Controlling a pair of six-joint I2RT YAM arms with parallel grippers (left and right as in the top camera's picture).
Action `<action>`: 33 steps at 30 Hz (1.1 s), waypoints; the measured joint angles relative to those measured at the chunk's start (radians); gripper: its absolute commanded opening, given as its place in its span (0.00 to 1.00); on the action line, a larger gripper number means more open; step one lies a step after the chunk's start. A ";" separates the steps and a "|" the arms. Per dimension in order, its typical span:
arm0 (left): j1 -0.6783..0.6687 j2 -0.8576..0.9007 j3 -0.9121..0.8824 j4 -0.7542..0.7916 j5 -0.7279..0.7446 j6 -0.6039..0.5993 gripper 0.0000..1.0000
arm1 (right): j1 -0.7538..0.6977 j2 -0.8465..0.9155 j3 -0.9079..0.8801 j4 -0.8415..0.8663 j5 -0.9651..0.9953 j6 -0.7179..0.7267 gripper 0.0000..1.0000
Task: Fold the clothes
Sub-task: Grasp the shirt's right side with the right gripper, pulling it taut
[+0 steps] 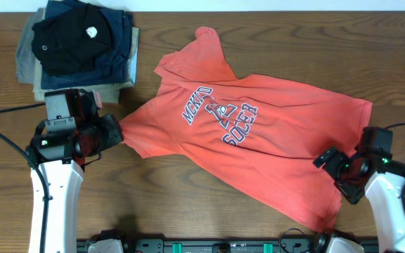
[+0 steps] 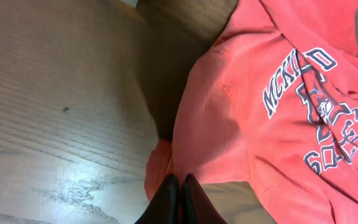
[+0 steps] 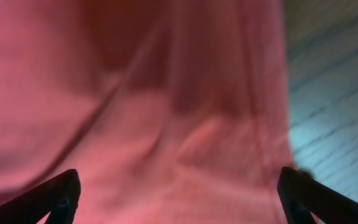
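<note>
Closest to the robot, the right hand (image 1: pixel 337 176) sits over the bottom hem of the coral-red T-shirt (image 1: pixel 259 140). Its fingers (image 3: pixel 58 196) are spread wide apart, nothing between them but fabric underneath, and the wrist view is pretty blurry. Over on the other side, the left hand (image 1: pixel 117 132) has its fingers (image 2: pixel 166 196) pressed together, clamped on the edge of the shirt's sleeve. The shirt itself lies mostly flat and face up on the wooden table (image 1: pixel 188 211), stretched diagonally across the middle between the two hands, a bit wrinkled, with the white lettering (image 1: pixel 220 116) showing. Farthest back, in the left corner, is a stack of folded clothes (image 1: pixel 83 46), black on top of navy and khaki, apart from the shirt.
</note>
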 measured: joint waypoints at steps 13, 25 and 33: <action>0.000 0.005 -0.015 -0.003 0.000 0.000 0.06 | -0.034 0.208 0.019 0.106 0.045 0.041 0.86; 0.000 0.005 -0.015 -0.003 0.000 0.000 0.06 | -0.034 0.253 0.042 0.182 0.041 0.080 0.01; 0.000 0.005 -0.016 -0.002 0.000 0.000 0.06 | -0.034 0.282 0.274 0.212 0.000 0.098 0.01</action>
